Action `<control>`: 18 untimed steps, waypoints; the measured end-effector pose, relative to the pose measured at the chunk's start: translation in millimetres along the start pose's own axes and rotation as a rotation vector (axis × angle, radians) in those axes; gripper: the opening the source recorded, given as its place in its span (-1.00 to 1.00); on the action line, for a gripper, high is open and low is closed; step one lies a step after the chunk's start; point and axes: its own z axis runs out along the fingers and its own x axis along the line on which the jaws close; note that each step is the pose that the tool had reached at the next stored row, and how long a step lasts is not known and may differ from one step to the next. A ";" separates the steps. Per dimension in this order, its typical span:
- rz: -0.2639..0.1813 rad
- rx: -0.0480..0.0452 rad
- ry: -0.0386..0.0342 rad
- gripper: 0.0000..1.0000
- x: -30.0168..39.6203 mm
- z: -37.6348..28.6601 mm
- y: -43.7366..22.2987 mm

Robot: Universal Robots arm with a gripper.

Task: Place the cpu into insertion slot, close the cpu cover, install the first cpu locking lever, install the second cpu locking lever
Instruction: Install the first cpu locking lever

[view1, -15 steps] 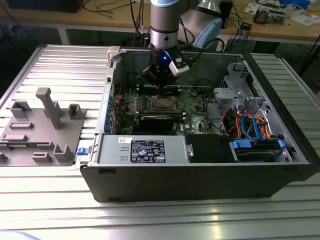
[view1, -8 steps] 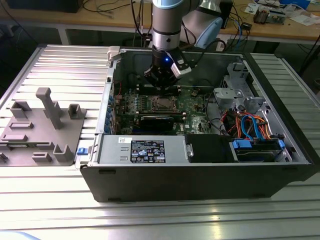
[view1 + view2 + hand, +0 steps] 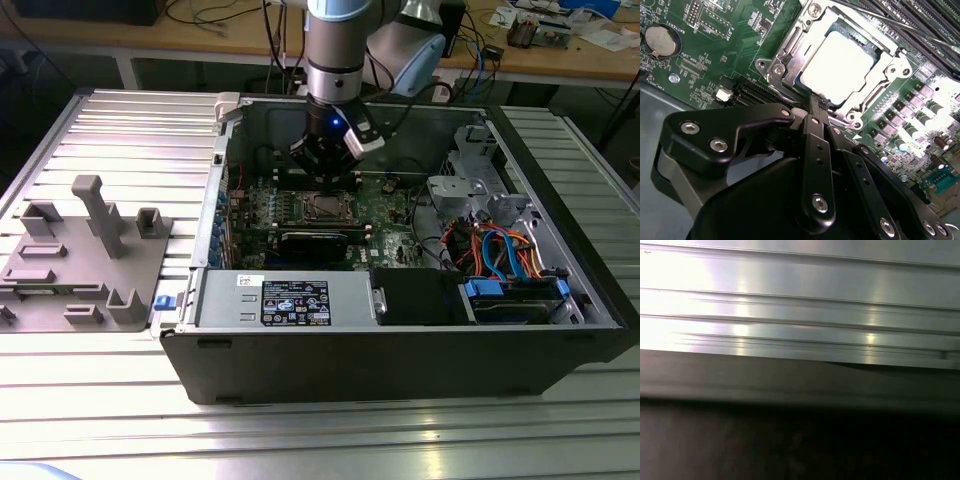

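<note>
The arm reaches straight down into the open computer case [image 3: 400, 340], its jaws [image 3: 814, 106] drawn together on nothing, tips at the cpu cover's [image 3: 790, 47] edge. Just beyond them the cpu [image 3: 837, 67] sits in the insertion slot [image 3: 325, 207], cover down around it.

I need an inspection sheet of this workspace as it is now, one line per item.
Surface: ribbed metal table carrying an open computer case.
Job's things: cpu sits in the insertion slot; cpu cover lies closed over it.
Clutter: grey fixture tray at the exterior view's left.
Grippers: gripper shut, tips at the slot's edge.
Cables: orange and blue cables inside the case.
Surroundings: wooden bench behind.
</note>
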 end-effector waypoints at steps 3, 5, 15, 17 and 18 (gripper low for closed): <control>0.000 0.0003 0.0001 -0.79 -2.7 0.9 -0.2; 0.000 0.0003 0.0001 -0.79 -5.0 1.4 -0.3; 0.000 -0.0011 0.0003 -0.79 -15.7 2.7 -0.9; 0.000 -0.0019 -0.0004 -0.79 -19.7 2.9 -1.1; 0.000 -0.0024 -0.0003 -0.79 -20.7 2.9 -1.1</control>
